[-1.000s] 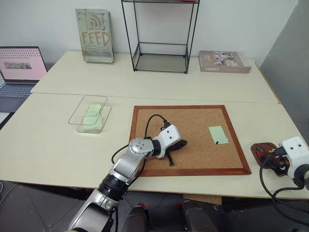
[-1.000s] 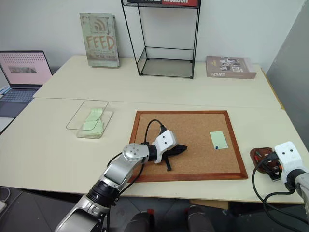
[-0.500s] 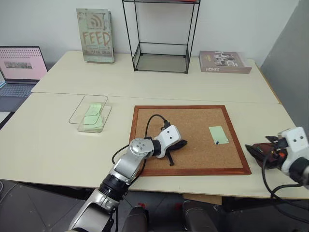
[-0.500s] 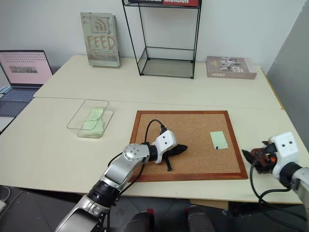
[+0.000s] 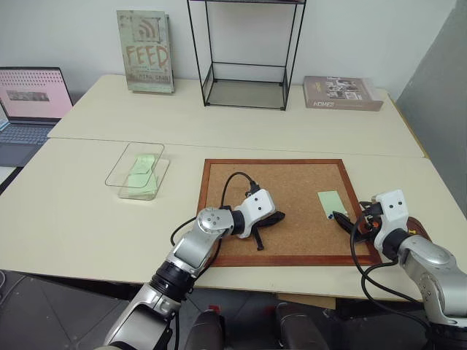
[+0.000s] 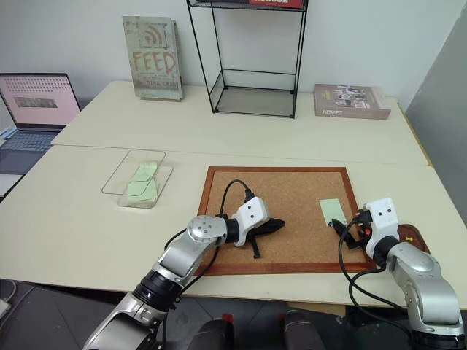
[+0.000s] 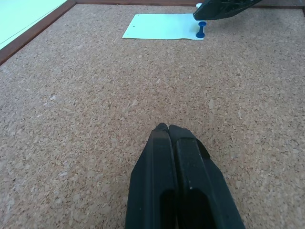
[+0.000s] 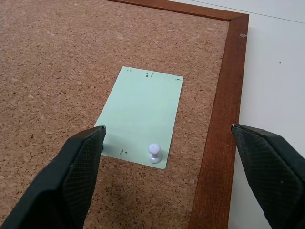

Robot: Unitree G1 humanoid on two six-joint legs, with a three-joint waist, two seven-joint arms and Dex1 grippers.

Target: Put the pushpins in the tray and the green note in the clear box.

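Green note (image 8: 142, 113) is sitting on the right side of the corkboard (image 5: 292, 182), near its right frame, pinned at its near edge by two pushpins, one dark blue and one white. Our right gripper (image 8: 169, 167) hovers just short of it with the fingers spread wide, nothing in them, and the white pin lands roughly between them. Left gripper (image 7: 177, 138) has its fingers pressed together, empty, resting on the cork mid-board.

For this step, we'd say center the open fingers on the white pin's head, come in low, close on the head only and pull straight up so the paper doesn't tear or ride along. Then it goes to the reddish tray (image 6: 411, 235), just right of the board behind the right arm. Clear box (image 5: 137, 171) is well off to the left and already has greenish paper in it.

Readable stuff: the upright book at the back says "FEED" (image 5: 146, 51). Flat book on the far right (image 5: 343, 93) has a title we can't quite make out.
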